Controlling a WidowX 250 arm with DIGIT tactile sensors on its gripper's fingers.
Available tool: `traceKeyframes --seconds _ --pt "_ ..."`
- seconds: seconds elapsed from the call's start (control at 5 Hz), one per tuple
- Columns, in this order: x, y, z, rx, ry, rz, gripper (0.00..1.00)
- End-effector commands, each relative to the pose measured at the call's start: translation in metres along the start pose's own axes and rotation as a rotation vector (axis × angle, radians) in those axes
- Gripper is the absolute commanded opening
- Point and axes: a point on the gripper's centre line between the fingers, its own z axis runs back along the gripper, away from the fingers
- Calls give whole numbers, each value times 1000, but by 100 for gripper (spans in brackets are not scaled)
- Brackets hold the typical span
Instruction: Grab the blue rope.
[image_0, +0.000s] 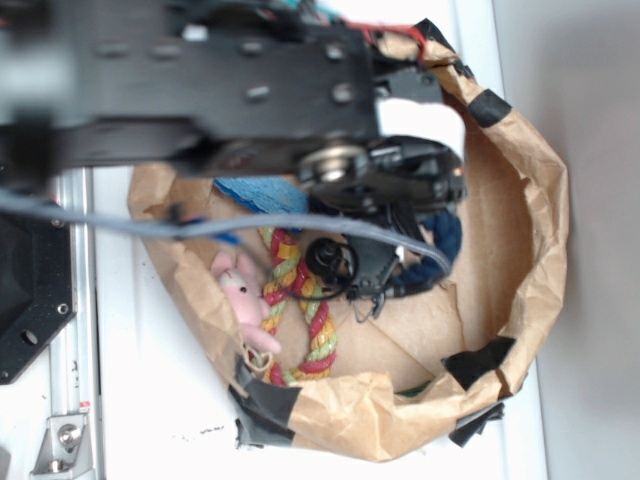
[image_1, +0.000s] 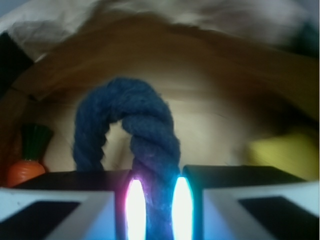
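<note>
Inside paper bag (image_0: 520, 200); gripper (image_1: 154, 210) clamped on blue rope (image_1: 150, 130), arched above fingers (image_1: 135, 210); carrot toy (image_1: 27, 167) at left.

The thick, dark navy twisted rope (image_1: 142, 130) arched upward in a loop, one strand pinched between two glowing fingers (image_1: 135, 207).
</note>
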Motion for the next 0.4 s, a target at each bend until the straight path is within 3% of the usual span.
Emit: traceKeyframes --seconds 0.0,0.2 --pt "21 -17 58 76 19 24 0" --pt "23 -16 58 122 17 139 0"
